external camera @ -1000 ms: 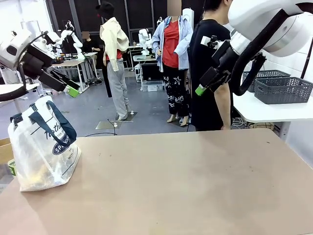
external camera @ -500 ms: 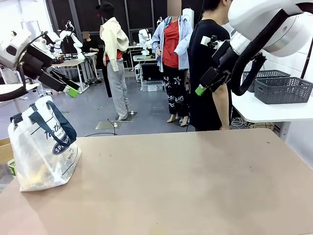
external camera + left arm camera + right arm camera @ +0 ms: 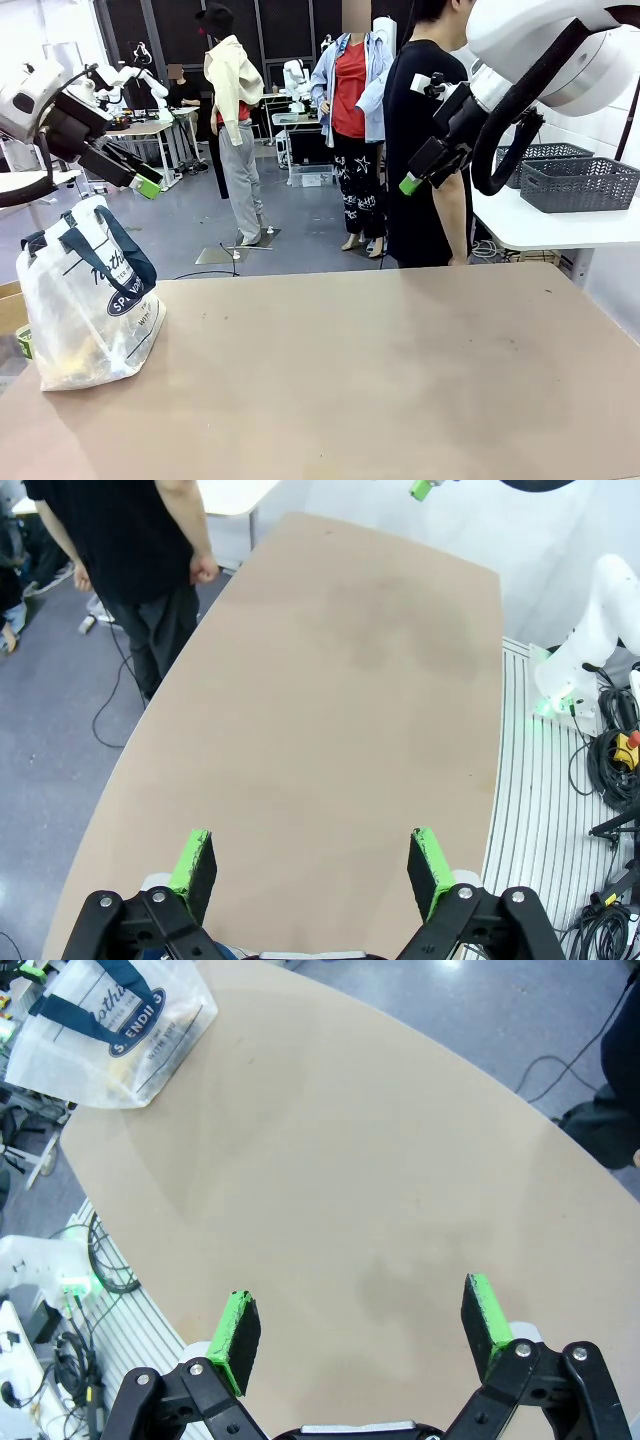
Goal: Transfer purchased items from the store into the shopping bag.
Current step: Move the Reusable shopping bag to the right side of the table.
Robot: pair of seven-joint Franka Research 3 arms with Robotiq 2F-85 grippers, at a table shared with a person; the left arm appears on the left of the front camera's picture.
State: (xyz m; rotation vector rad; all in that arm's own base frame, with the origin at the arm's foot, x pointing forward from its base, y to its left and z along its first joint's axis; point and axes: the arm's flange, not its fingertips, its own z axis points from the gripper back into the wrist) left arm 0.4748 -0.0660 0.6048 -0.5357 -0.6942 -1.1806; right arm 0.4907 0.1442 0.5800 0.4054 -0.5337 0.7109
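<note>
Looks like packing's basically done, the shopping bag [image 3: 88,300] slumps at the table's [image 3: 380,380] left edge with yellowish stuff inside, while left gripper [image 3: 312,872] and right gripper [image 3: 362,1332] hang high, jaws wide and empty, so just keep them clear.

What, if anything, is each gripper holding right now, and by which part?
Nothing is held. The left gripper and right gripper are both open and empty above the table; the shopping bag stands untouched.
</note>
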